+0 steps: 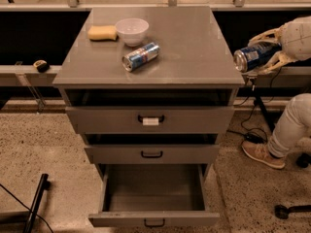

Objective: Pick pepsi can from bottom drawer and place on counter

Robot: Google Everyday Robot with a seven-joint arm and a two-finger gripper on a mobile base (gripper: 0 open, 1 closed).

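Note:
My gripper [265, 52] is at the right edge of the view, shut on the pepsi can [250, 57], a dark blue can with a silver top held on its side. It hangs just off the right edge of the counter [194, 42], a little above its top. The bottom drawer [153, 198] is pulled open below and holds nothing that I can see.
On the counter lie a paler silver-and-blue can [141, 56] on its side, a white bowl [131, 31] and a yellow sponge [102, 32]. The labelled top drawer [150, 120] and middle drawer [151, 154] are slightly open. A person's leg and shoe [272, 147] stand at the right.

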